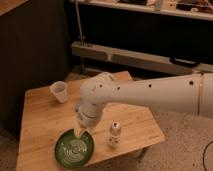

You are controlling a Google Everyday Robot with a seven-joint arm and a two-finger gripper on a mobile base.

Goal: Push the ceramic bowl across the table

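Note:
The ceramic bowl (pixel 73 148), dark green and glossy with pale swirl lines inside, sits near the front left edge of the light-wood table (pixel 40 117). My gripper (pixel 79 131) hangs down from the white arm (pixel 150 95) at the bowl's far rim. I cannot tell whether it touches the bowl or how far above it it is.
A small white cup (pixel 59 91) stands at the table's back left. A small white bottle (pixel 114 134) stands right of the bowl near the front edge. The big white arm covers the table's middle. A dark wall and a low shelf lie behind.

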